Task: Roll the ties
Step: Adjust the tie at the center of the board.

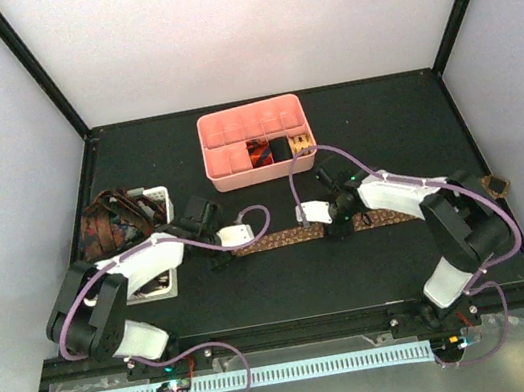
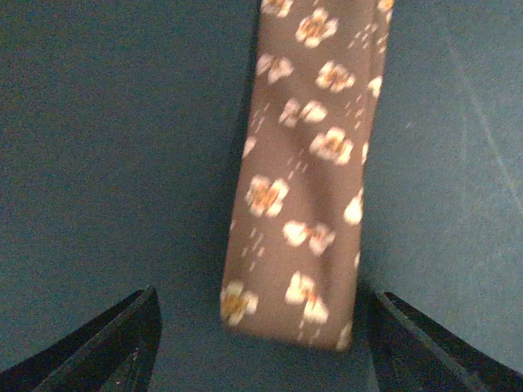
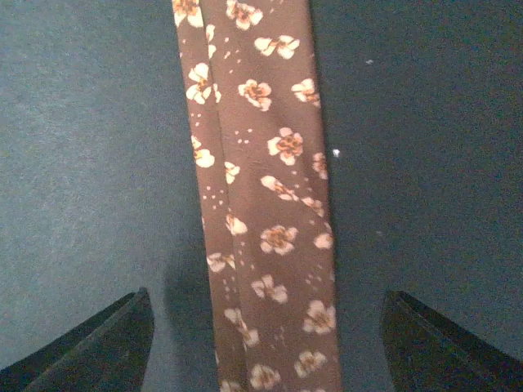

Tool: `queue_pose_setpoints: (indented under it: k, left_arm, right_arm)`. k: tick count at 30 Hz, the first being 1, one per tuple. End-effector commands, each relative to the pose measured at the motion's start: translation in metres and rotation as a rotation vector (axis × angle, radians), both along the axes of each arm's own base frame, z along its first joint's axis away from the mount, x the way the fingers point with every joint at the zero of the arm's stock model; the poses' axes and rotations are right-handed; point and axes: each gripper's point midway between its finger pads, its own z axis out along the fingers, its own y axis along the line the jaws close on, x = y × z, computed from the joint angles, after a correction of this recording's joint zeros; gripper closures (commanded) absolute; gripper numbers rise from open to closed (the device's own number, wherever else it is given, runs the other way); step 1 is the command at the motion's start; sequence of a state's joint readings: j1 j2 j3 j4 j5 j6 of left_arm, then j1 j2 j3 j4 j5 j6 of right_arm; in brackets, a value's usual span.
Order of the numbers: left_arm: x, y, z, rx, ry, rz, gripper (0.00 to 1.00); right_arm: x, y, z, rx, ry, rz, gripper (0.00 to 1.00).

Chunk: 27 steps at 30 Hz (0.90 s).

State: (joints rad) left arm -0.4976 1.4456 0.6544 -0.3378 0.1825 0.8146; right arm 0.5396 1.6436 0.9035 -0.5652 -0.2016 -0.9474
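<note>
Brown tie point(image 1: 285, 238) flat on the counter point(image 1: 396, 264), both pincers released.
The left pincer point(image 2: 265, 298) straddles the tie's blunt end and the right pincer point(image 3: 267, 296) straddles its other stretch, jaws apart, grasping nothing. Other ties point(image 1: 115, 214) lie heaped in the white basket point(image 1: 161, 195); rolled ones point(image 1: 269, 151) sit in the pink tray point(image 1: 224, 150).

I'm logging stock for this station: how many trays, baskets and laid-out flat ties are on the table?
Pink tray: 1
White basket: 1
Brown tie laid flat: 1
Total: 3
Not counted: bunched ties in the basket, rolled ties in the tray, too small to tell.
</note>
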Motion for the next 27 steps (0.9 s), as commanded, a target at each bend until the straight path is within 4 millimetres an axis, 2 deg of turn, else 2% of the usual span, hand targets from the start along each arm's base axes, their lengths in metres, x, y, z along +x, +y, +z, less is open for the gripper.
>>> queue_pose_setpoints:
  k: [1,4,10,12,13,16,22,25,27]
  left_arm:
    - [-0.005,0.008,0.016,-0.024,0.025,-0.043,0.26]
    - [-0.007,0.022,0.012,0.009,0.026,-0.046,0.25]
    - [-0.007,0.063,0.005,0.077,0.031,-0.010,0.24]
    - [-0.005,0.078,0.005,0.103,0.026,0.002,0.24]
    - [-0.004,0.086,0.006,0.115,0.023,0.011,0.24]
    - [-0.003,0.109,0.006,0.151,0.036,0.022,0.24]
    - [0.000,0.156,0.007,0.218,0.043,0.045,0.24]
    - [0.006,0.174,0.011,0.248,0.024,0.051,0.24]
    - [0.013,0.170,0.023,0.199,0.012,0.073,0.24]
  right_arm:
    - [0.002,-0.002,0.030,0.078,-0.019,-0.051,0.20]
    - [0.008,-0.008,0.041,0.103,-0.013,-0.093,0.19]
    - [0.024,-0.027,0.060,0.157,-0.036,-0.180,0.19]
    - [0.035,-0.032,0.068,0.170,-0.088,-0.225,0.13]
    - [0.041,-0.033,0.073,0.180,-0.119,-0.248,0.08]
    - [0.055,-0.037,0.092,0.234,-0.175,-0.307,0.01]
    - [0.074,-0.036,0.133,0.385,-0.279,-0.417,0.00]
    - [0.068,-0.030,0.150,0.490,-0.278,-0.426,0.00]
    - [0.059,-0.021,0.155,0.543,-0.207,-0.400,0.00]
